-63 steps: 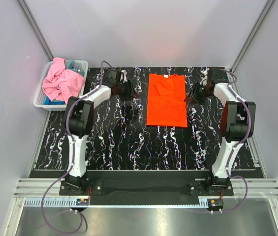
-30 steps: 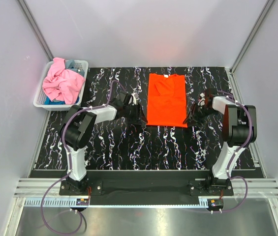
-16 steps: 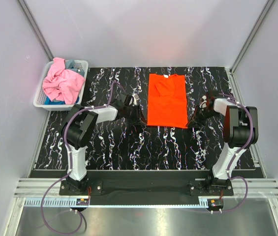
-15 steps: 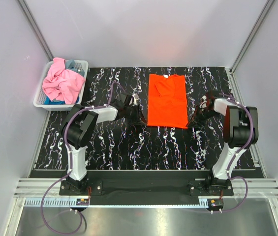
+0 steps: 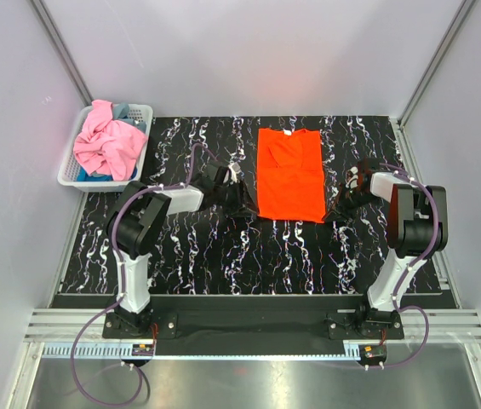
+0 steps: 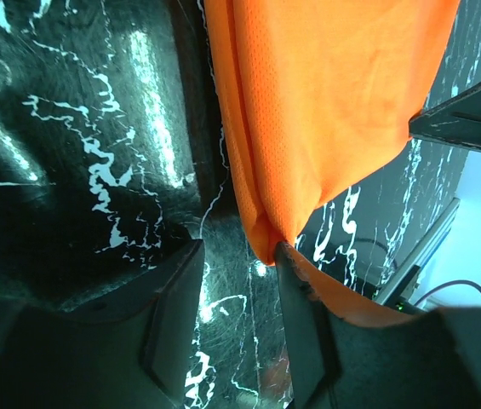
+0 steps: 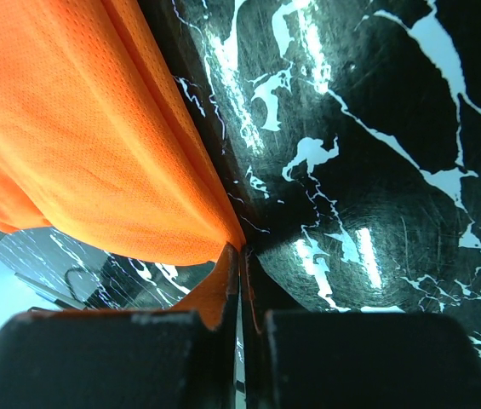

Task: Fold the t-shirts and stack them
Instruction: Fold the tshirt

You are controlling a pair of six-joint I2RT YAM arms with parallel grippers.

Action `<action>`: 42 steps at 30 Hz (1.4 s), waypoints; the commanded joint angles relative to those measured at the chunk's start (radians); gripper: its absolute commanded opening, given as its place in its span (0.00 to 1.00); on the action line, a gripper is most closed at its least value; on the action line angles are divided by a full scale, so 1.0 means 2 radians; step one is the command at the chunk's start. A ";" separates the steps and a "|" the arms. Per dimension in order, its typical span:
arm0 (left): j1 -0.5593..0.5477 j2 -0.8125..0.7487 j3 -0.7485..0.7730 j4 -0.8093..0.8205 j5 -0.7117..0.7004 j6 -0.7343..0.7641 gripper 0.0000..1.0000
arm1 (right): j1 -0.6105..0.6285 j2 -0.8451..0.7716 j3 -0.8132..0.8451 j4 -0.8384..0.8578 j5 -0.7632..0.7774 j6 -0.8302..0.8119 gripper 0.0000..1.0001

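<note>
Now both arms have slid down from the collar end of the orange t-shirt (image 5: 289,175) to its lower corners, near the middle of the frame. The right claw (image 7: 240,251) has clenched, with a pinch of orange hem caught between its fingers. The left claw (image 6: 238,249) stands half spread around the other corner; the cloth touches one finger but is not yet nipped. I'd say the hem-to-collar fold can start once that side bites too. The shirt lies flat, already narrowed into a strip. The pink t-shirt (image 5: 104,141) and the blue-grey t-shirt (image 5: 123,112) sit crumpled in the white basket (image 5: 142,108) at upper left, unfolded. The counter (image 5: 223,256) is glossy black with white veins and throws back glare. Pale grey walls close it in on three sides.
</note>
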 commanded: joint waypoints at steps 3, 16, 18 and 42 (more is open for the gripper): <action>-0.006 -0.012 -0.017 0.005 -0.015 -0.008 0.47 | -0.001 -0.010 -0.007 0.004 0.018 -0.004 0.00; -0.009 -0.067 -0.049 0.065 -0.002 -0.044 0.49 | -0.001 -0.015 -0.007 0.001 0.018 -0.004 0.00; -0.011 -0.065 -0.042 0.056 -0.011 -0.043 0.50 | -0.001 -0.015 -0.006 0.001 0.017 -0.005 0.00; -0.020 -0.026 -0.021 -0.034 -0.064 -0.020 0.00 | 0.022 -0.040 -0.056 0.039 -0.011 0.033 0.00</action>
